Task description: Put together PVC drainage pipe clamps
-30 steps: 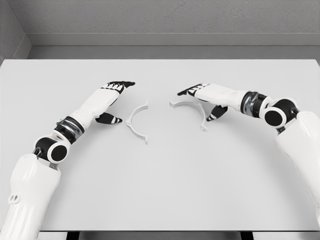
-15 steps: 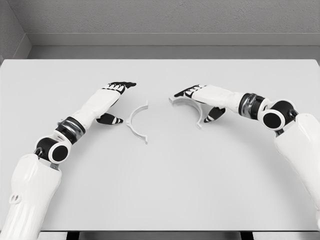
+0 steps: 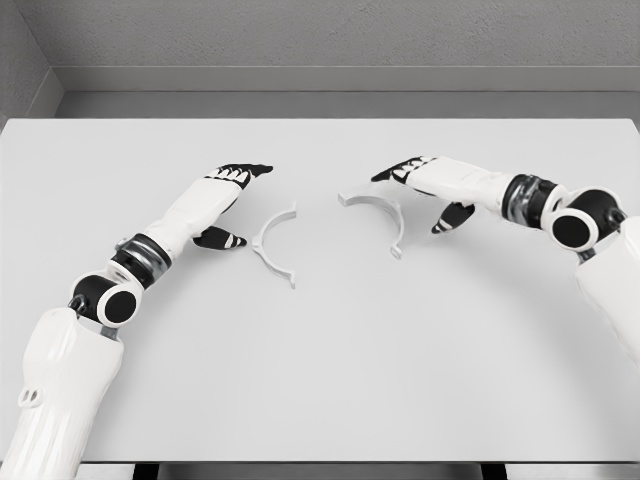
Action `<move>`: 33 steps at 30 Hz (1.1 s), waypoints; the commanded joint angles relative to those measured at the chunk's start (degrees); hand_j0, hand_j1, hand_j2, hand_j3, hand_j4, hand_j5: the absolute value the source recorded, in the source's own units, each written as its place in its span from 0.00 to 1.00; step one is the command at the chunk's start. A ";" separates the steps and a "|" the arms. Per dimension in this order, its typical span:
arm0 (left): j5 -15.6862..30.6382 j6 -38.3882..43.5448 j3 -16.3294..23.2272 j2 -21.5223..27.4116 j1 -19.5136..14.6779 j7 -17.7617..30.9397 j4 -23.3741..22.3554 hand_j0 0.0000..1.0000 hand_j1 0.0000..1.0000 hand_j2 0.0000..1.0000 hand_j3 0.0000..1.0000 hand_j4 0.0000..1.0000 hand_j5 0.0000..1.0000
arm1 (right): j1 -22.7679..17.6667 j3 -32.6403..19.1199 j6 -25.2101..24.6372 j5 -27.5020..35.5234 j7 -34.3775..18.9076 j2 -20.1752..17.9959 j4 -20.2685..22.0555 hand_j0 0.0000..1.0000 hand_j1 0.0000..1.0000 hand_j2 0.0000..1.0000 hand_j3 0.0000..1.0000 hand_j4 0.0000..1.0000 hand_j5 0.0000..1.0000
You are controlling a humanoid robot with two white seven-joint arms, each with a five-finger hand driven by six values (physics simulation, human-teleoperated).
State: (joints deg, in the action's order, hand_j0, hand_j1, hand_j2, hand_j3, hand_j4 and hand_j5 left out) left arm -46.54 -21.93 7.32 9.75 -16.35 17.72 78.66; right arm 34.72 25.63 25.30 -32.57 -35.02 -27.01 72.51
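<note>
White plastic, two half-ring clamp pieces lie mid-table (image 3: 320, 380), apart. Left clamp half (image 3: 273, 246) runs top-right to bottom-right, bulging left, its opening facing right. Right clamp half (image 3: 381, 218) arches up-right, its opening facing down-left. Left hand (image 3: 225, 200) and right hand (image 3: 430, 185) hover beside them, fingers relaxed, holding nothing.
</note>
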 commanded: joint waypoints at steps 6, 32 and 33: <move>0.31 0.05 -0.02 0.01 0.00 -0.05 0.18 1.00 1.00 1.00 1.00 1.00 1.00 | 3.69 0.12 -0.42 -0.57 0.02 -0.76 -1.23 1.00 1.00 1.00 1.00 1.00 1.00; 0.39 0.05 0.24 0.01 -0.26 -0.23 -0.26 1.00 1.00 1.00 1.00 1.00 1.00 | 14.41 5.48 -0.60 -8.92 2.41 11.28 -22.50 1.00 1.00 1.00 1.00 1.00 1.00; 0.39 0.05 0.24 0.01 -0.26 -0.23 -0.26 1.00 1.00 1.00 1.00 1.00 1.00 | 14.68 5.48 -0.60 -8.92 2.41 11.72 -23.12 1.00 1.00 1.00 1.00 1.00 1.00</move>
State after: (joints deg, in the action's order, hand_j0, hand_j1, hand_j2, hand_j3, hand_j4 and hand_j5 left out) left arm -46.48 -21.93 7.52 9.76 -16.61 17.52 78.38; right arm 49.48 31.15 24.82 -41.70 -33.29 -15.97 50.26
